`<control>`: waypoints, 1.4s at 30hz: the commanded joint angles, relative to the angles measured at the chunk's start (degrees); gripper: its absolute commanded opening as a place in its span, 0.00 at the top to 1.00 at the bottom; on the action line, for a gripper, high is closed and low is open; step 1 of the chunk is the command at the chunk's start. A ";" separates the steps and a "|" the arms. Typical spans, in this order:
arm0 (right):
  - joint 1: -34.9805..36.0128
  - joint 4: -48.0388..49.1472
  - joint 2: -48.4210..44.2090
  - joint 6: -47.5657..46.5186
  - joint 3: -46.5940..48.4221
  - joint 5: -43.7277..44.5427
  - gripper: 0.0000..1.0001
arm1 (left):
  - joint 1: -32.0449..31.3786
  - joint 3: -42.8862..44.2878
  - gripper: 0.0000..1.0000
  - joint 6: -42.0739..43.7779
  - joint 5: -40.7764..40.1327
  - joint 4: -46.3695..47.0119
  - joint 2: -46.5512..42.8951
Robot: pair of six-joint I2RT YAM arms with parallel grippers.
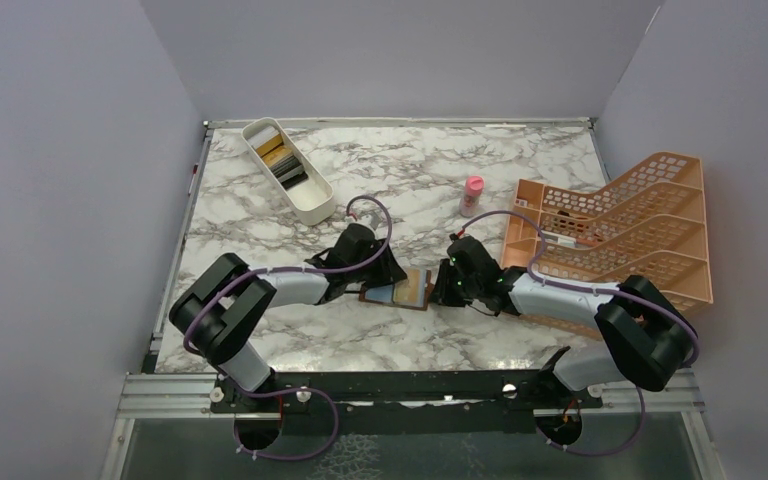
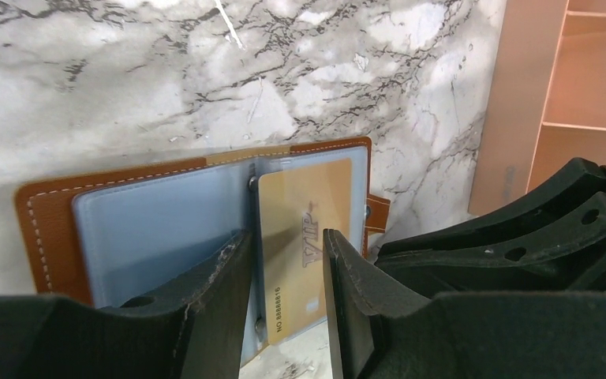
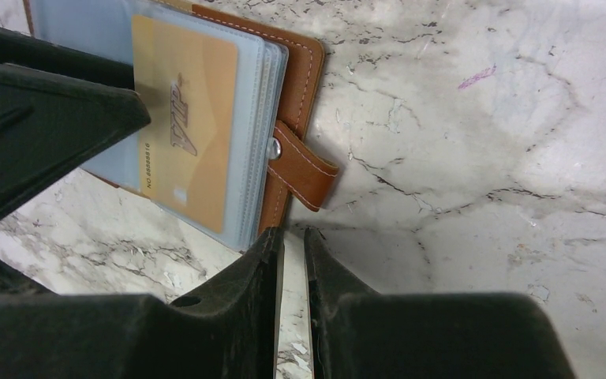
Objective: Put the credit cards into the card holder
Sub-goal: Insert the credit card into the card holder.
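Note:
The brown card holder (image 1: pixel 412 291) lies open on the marble between my two grippers, its blue-grey sleeves up. A gold VIP credit card (image 2: pixel 304 225) lies fully inside a clear sleeve of the holder (image 2: pixel 47 213). My left gripper (image 2: pixel 288 246) is open just above this card, its fingers straddling it. My right gripper (image 3: pixel 290 237) is shut on nothing, its tips at the holder's (image 3: pixel 306 71) edge by the clasp tab (image 3: pixel 306 167). The gold card also shows in the right wrist view (image 3: pixel 185 118). More cards lie in the white tray (image 1: pixel 312 205).
An orange lattice rack (image 1: pixel 625 235) stands at the right, close behind my right arm. A small pink-capped bottle (image 1: pixel 471 195) stands left of it. The white tray sits at the far left. My left gripper's fingers (image 3: pixel 39 118) crowd the right wrist view.

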 commanded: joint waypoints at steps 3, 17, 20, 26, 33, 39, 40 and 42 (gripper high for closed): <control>0.26 -0.53 -0.43 0.01 -0.57 0.74 0.79 | -1.62 1.24 0.60 -0.61 1.29 2.93 1.72; 0.26 3.51 2.74 0.94 -0.09 -0.87 0.81 | -5.48 0.84 0.60 -3.35 -0.27 3.68 1.82; 0.28 3.93 2.36 1.22 -0.25 -1.62 0.81 | -5.72 1.35 0.60 -3.29 -0.44 3.75 1.37; 0.26 -2.95 -1.99 -3.41 0.08 0.78 0.80 | -3.74 2.67 0.59 -0.49 -1.11 -0.90 -2.75; 0.26 -5.26 -12.49 -16.96 -0.11 3.77 0.75 | 1.95 4.22 0.58 5.44 -1.46 -9.66 -8.08; 0.21 -7.78 -5.38 -25.48 7.11 2.73 0.71 | 8.38 0.25 0.57 7.32 0.82 -10.42 -10.84; 0.25 -7.94 -4.06 -25.75 8.26 2.09 0.71 | 9.34 -0.64 0.57 7.48 1.64 -10.27 -10.73; 0.26 -7.63 -2.20 -26.36 9.64 1.03 0.70 | 10.75 -1.62 0.58 7.69 2.72 -10.52 -10.40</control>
